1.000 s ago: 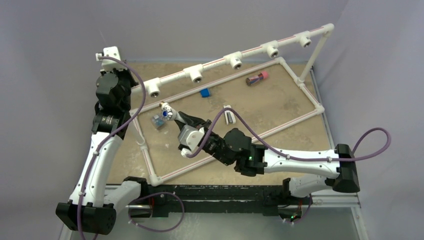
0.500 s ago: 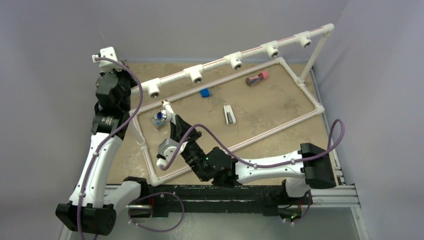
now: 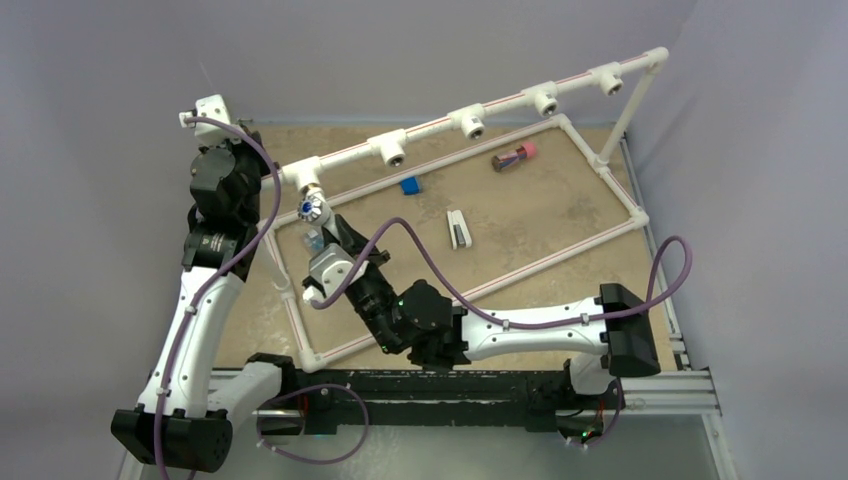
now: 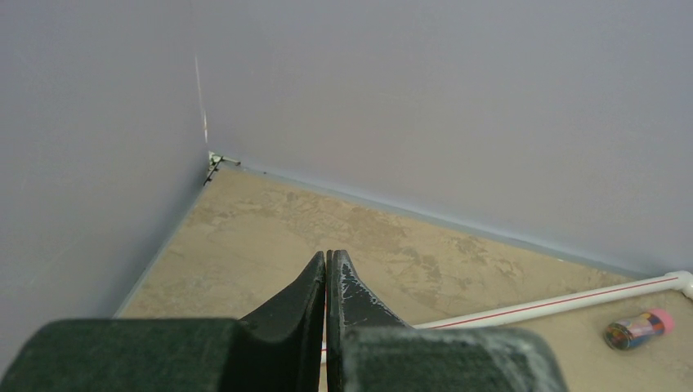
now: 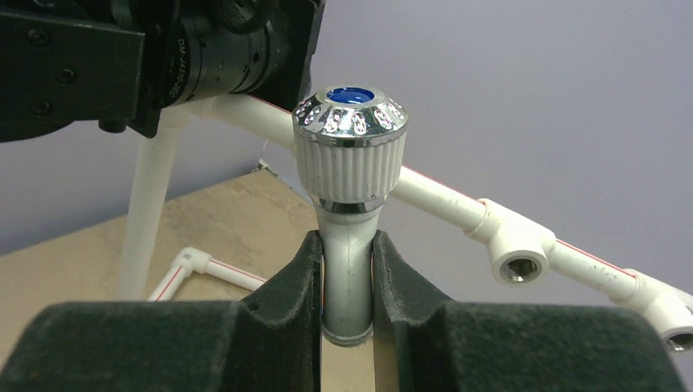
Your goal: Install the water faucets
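Note:
My right gripper (image 3: 318,226) is shut on a white water faucet (image 3: 311,209) and holds it just below the leftmost T fitting (image 3: 304,177) of the raised pipe rail. In the right wrist view the fingers (image 5: 304,269) clamp the faucet's stem (image 5: 349,245), and its ribbed knob with a chrome and blue cap (image 5: 350,135) points up. A small clear, light-blue plastic piece (image 3: 314,241) lies on the table right below, partly hidden. My left gripper (image 3: 205,110) is shut and empty at the far left corner, and its fingertips (image 4: 337,265) are pressed together.
The white pipe frame (image 3: 520,270) lies on the table, with a raised rail of several open T fittings (image 3: 468,122). Inside it lie a blue piece (image 3: 409,185), a white-and-black rectangular piece (image 3: 458,229) and a pink-capped tube (image 3: 514,157). The left arm (image 5: 163,57) hangs close beside the faucet.
My right arm has moved the faucet a little left and up to just below the leftmost T fitting. The left arm has barely moved.

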`<state>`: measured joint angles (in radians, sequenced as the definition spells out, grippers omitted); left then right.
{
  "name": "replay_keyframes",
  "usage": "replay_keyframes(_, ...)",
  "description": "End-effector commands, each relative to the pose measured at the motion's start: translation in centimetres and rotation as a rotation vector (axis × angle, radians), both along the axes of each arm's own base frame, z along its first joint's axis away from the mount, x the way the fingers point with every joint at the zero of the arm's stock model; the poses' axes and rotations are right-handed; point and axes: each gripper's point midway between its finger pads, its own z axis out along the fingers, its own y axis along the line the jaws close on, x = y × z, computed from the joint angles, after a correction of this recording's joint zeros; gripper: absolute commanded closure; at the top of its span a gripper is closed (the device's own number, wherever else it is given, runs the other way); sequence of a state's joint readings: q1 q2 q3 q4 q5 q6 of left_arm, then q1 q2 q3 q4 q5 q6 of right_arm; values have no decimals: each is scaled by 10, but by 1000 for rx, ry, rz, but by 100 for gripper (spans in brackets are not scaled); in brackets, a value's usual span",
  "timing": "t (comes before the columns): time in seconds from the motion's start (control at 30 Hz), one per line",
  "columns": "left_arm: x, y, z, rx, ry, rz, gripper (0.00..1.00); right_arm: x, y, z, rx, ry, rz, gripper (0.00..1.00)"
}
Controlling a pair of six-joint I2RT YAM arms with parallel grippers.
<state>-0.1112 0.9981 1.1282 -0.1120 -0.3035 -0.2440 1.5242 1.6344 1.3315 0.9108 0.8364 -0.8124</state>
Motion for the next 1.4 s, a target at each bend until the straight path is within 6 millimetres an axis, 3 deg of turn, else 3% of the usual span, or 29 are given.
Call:
replay_keyframes(0.0,-5,-1,-73,10,238,-17,100,-2,6,16,92,32,18,100)
replay_keyframes(0.37,-2,-2,-76,21,243,-21,100,5,7,-1,88,66,-25,100)
replay_keyframes(1.07,-1,-3,-79,28,252,-22,100,18,-2,10,180,61,-75,100)
replay_keyframes(1.37,-2,-4,-80,28,253,-26,100,24,3,0,183,64,-96,100)
